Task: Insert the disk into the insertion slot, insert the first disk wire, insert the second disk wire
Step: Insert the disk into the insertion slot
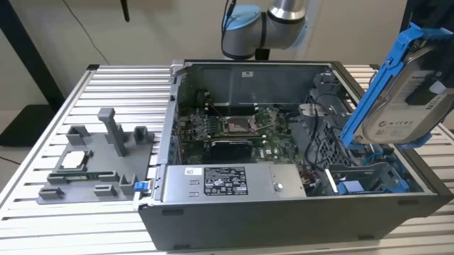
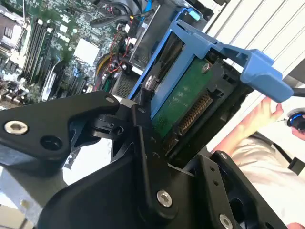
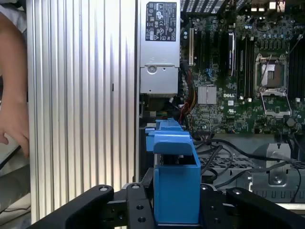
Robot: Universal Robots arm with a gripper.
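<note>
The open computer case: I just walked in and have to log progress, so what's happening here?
The robot arm has its pincer shut on the disk, holding it tilted in the air above the computer case, at the exterior view's right, near the insertion slot. The disk is not in the slot yet. A person's hand is beside the table in the first wrist view.

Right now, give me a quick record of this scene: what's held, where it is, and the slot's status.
held: disk
claw: shut on the disk
disk position: tilted, raised over the open computer case, at the exterior view's right
insertion slot: disk not yet in
nearby: a person's hand by the ribbed table
</note>
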